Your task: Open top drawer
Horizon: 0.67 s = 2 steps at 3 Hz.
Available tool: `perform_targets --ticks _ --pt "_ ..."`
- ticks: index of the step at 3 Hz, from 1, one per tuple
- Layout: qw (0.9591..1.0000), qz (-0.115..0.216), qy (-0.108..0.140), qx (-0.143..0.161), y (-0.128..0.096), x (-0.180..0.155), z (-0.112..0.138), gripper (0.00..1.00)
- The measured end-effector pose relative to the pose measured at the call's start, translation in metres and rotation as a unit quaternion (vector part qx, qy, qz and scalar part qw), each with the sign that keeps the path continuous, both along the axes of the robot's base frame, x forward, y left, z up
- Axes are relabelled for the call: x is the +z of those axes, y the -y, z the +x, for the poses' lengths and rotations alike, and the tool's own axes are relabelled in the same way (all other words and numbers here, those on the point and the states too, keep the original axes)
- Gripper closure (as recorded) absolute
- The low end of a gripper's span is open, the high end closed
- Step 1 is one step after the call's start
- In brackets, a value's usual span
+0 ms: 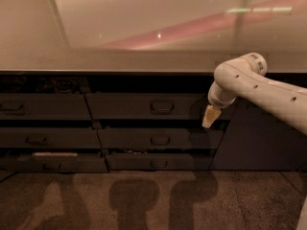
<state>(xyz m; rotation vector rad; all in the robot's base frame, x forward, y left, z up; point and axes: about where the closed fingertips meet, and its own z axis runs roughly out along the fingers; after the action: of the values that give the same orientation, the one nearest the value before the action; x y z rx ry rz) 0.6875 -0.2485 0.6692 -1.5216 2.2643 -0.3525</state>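
The top drawer (144, 106) is the wide dark grey front just under the counter, in the middle column, with a small rounded pull handle (162, 107) at its centre. It sits nearly flush with the fronts around it. My white arm (268, 92) reaches in from the right. My gripper (209, 117) is the pale cream tip pointing down in front of the drawer's right end, to the right of the handle and slightly lower.
Two shallower dark drawers (158, 139) lie below the top one, and a second column (43, 107) stands to the left. A pale strip (48, 154) shows on the lowest left drawer. A pale countertop (144, 61) overhangs. A plain dark panel (261, 138) fills the right.
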Motion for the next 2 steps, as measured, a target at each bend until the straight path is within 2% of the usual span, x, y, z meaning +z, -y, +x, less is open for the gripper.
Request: perform_targets --ticks 1,2 --pt "0.9977 -0.057 0.001 0.037 -0.0392 -0.0143 0.0011 0.00" --pt "0.9954 -0.083 0.002 0.048 -0.0345 -0.0220 0.0007 0.00"
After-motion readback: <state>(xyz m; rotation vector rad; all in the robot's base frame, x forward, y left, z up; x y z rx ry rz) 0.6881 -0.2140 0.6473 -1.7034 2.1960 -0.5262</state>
